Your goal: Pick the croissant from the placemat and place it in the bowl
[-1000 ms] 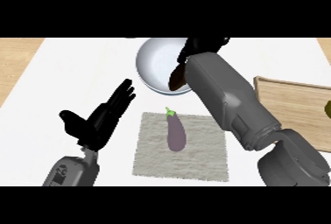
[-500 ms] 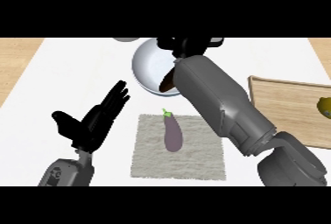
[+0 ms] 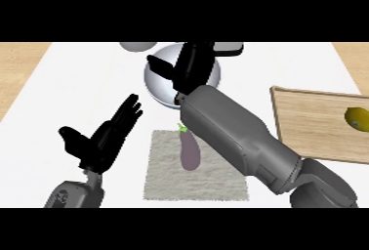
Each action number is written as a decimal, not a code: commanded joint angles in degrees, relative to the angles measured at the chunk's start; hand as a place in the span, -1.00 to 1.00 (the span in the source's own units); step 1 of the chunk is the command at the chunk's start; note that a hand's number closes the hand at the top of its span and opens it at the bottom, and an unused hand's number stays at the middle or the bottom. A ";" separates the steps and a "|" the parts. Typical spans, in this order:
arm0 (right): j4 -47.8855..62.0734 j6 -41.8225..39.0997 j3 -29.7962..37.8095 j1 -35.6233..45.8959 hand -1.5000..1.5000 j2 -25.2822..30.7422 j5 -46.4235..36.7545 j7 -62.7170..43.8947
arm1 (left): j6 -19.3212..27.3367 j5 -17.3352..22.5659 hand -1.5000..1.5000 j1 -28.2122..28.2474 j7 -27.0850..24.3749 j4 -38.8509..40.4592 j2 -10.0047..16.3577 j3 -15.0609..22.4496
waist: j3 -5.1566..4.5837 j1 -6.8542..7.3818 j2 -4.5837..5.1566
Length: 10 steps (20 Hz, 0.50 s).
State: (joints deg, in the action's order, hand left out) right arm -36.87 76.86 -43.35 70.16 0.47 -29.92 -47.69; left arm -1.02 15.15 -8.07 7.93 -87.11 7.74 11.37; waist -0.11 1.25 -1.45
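Note:
My right hand [image 3: 189,64] is over the white bowl [image 3: 157,83] at the back of the counter, fingers partly curled, holding nothing that I can see. Its forearm crosses the bowl and hides most of the inside. No croissant shows anywhere. The grey placemat [image 3: 166,180] lies in the near middle with a purple eggplant [image 3: 190,150] on it. My left hand [image 3: 101,140] rests open just left of the placemat, fingers pointing up and away.
A wooden cutting board [image 3: 310,122] lies at the right with a yellow fruit [image 3: 357,118] on it. Two pale rounded objects [image 3: 137,46] [image 3: 231,48] sit behind the bowl at the counter's far edge.
My right hand has shifted left and slightly nearer over the bowl. A dark brown lump seen in the bowl beside my wrist earlier is now hidden. The left hand has barely moved.

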 commanded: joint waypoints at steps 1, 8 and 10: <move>-7.11 7.91 -5.57 -4.29 -1.00 -0.45 -2.46 -3.18 | 0.12 -0.79 0.00 0.64 -0.35 0.29 0.35 0.13 | -0.07 -0.51 -1.01; -14.26 7.11 -11.87 -11.48 1.00 -0.46 -5.29 -4.76 | -0.18 0.28 0.00 1.24 0.22 1.36 0.13 -0.45 | -0.19 -0.88 -1.80; -16.70 8.13 -13.92 -15.07 1.00 -0.46 -5.43 -5.35 | -0.11 0.29 0.00 -0.21 0.99 0.83 0.48 -0.76 | -0.11 -0.65 -1.62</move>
State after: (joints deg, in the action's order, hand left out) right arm -49.49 80.81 -53.77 59.87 0.25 -34.50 -51.09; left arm -0.98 15.18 -7.68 8.30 -86.46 7.93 10.95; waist -0.24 0.66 -2.93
